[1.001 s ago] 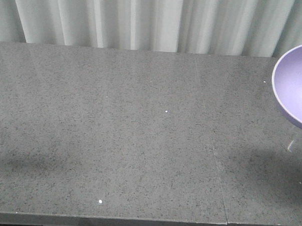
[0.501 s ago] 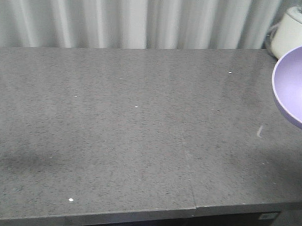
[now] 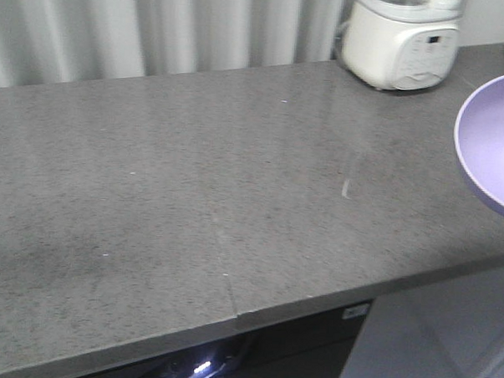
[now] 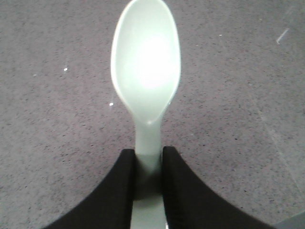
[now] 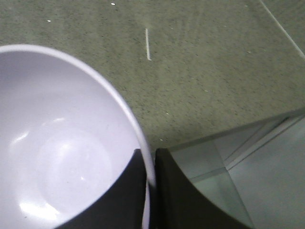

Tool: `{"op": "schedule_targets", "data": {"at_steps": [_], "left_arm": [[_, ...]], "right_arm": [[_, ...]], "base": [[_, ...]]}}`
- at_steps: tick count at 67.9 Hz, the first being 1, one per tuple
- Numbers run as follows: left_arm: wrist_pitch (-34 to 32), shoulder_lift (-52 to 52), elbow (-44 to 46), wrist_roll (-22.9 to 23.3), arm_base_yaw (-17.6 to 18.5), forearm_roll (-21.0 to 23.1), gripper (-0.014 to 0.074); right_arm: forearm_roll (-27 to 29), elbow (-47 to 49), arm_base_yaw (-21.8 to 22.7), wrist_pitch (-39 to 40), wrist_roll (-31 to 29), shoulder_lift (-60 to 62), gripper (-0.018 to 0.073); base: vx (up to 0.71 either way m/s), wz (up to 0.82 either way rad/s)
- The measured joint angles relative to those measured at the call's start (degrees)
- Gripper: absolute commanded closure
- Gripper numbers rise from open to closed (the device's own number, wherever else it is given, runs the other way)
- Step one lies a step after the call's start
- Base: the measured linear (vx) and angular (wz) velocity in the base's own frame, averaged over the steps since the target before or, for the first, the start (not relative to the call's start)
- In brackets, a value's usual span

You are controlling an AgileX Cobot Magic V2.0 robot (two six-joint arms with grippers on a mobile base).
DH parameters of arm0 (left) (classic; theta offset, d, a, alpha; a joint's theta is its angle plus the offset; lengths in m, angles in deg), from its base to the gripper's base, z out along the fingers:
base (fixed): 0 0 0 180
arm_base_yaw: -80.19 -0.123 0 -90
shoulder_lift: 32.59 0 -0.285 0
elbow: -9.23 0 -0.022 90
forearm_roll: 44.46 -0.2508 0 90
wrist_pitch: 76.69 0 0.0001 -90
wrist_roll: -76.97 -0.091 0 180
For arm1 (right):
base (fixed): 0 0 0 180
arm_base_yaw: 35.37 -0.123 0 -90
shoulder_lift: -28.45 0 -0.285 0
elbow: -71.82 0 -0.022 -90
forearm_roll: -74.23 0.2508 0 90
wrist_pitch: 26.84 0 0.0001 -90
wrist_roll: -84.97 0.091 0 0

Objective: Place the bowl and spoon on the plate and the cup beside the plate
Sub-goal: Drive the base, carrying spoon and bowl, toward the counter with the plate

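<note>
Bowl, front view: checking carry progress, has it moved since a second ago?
Yes: the bowl has travelled right, away from the countertop seam.

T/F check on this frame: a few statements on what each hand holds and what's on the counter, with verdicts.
1. The left hand clamps the spoon by its handle. True.
2. The bowl is empty. True.
3. The bowl is set down. False: the right hand pinches its rim and holds it up over the front edge of the grey countertop.
4. The countertop holds nothing. False: a white cooker stands at its far right, by the curtain.
5. The spoon's scoop points away from the left hand. True.
</note>
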Motion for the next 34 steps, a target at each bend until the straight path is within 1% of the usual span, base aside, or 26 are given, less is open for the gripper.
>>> {"op": "schedule_targets", "data": {"at_steps": [34], "left_arm": [[0.0,0.0,0.0,0.0,0.0,0.0,0.0603]], "right_arm": [[-0.2,0.0,0.0,0.0,0.0,0.0,0.0565]], "base": [[-0.04,-0.39]]}}
